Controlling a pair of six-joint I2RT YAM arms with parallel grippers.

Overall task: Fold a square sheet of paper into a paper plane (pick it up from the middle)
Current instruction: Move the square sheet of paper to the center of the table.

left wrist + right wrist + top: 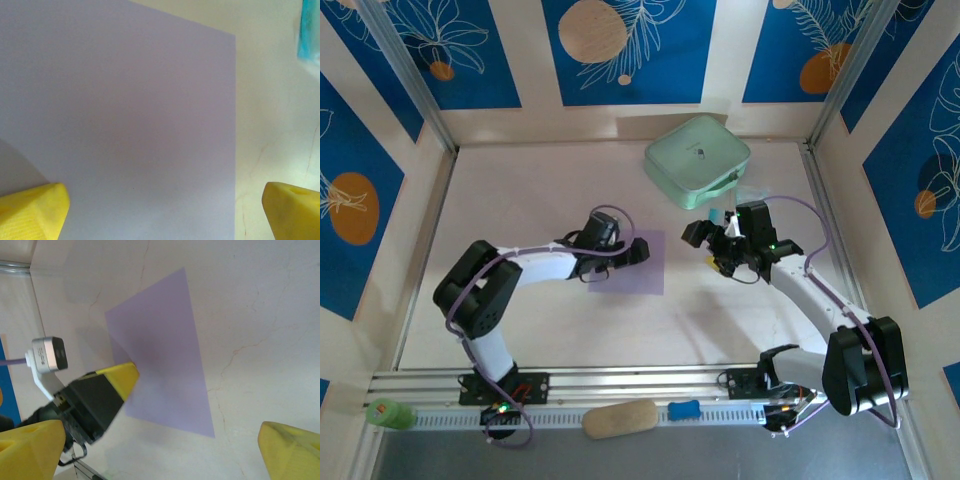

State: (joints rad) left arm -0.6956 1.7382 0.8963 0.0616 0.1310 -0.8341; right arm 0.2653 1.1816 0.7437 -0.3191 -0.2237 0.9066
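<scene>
The square sheet of paper [642, 268] is lavender-purple and lies flat on the pale table. My left gripper [623, 258] hovers over its middle. In the left wrist view the paper [125, 120] spreads beneath my left gripper [162, 212], whose yellow fingertips [30, 210] stand wide apart with nothing between them. My right gripper [720, 240] hangs to the right of the sheet, off the paper. In the right wrist view it [160, 452] is open and empty, facing the sheet [165, 355] and the left gripper's yellow fingertip [120, 380].
A mint-green rounded case [697, 160] sits at the back right, with small blue packets [720, 215] just in front of it, close to the right gripper. On the front rail lie a green object [388, 413], a tan oblong [620, 418] and a blue piece [684, 409].
</scene>
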